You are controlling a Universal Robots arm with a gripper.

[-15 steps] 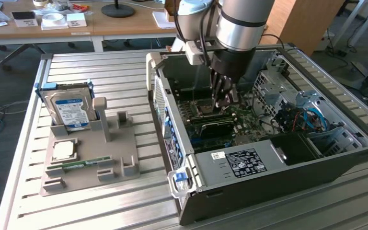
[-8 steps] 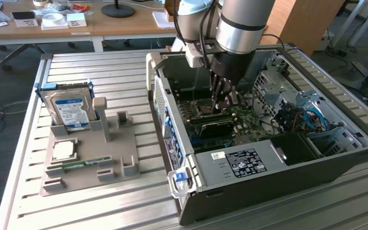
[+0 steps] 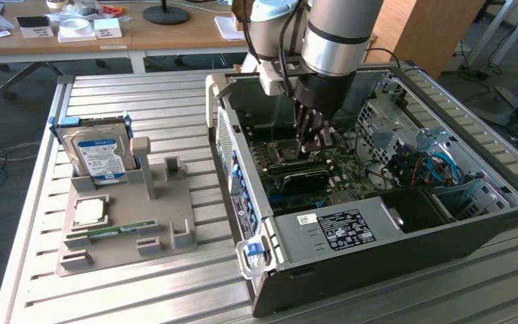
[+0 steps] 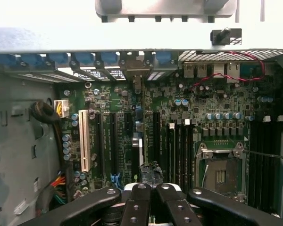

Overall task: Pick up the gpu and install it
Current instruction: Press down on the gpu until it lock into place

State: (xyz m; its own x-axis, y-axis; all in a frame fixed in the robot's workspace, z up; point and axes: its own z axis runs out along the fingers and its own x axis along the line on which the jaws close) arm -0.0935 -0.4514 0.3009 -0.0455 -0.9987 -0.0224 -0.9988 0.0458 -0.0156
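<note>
You had the two-fingered gripper (image 3: 315, 143) down inside the open grey metal computer case (image 3: 394, 223), the thin dark expansion card (image 4: 137, 122) edge-on directly beneath it, standing in the green motherboard (image 4: 188, 117). Well outside the case sat the grey slotted parts holder (image 3: 124, 216).

End effector (image 3: 311, 145) is down inside the open PC case (image 3: 475, 223), w/ case walls close on both sides. Drive cage (image 3: 403, 128) & cables (image 3: 439, 169) crowd the exterior view's right. Parts holder (image 3: 124, 229) w/ hard drive (image 3: 97, 152) stands on the table (image 3: 133, 297), well apart from the case.
</note>
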